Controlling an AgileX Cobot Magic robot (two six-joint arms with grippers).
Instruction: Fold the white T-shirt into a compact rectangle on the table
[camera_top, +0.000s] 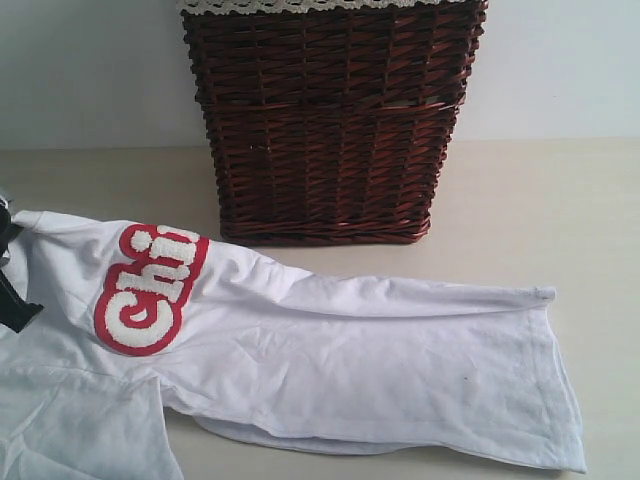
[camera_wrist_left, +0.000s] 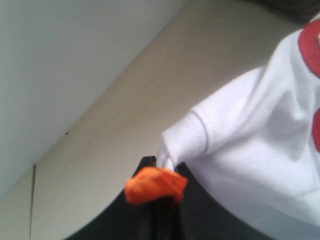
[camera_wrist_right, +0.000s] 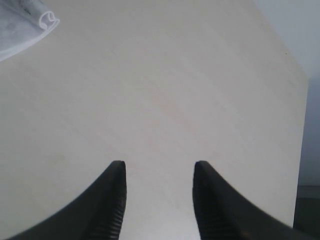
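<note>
White shirt (camera_top: 330, 350) looks mid-fold: left gripper (camera_wrist_left: 161, 197) clenched on its edge, right gripper (camera_wrist_right: 159, 200) released, likely needing the lower-right hem (camera_top: 563, 380) next.

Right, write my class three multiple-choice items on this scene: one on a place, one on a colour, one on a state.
1. Where does the wicker basket stand relative to the white T-shirt? A on it B behind it C under it
2. What colour outlines its lettering? A blue B red C green
3. The right gripper is: A open, empty B shut on the shirt C holding the basket
Answers: B, it stands beyond the shirt in the exterior view; B, the letters' edge is red; A, its fingers stand apart over bare table.
</note>
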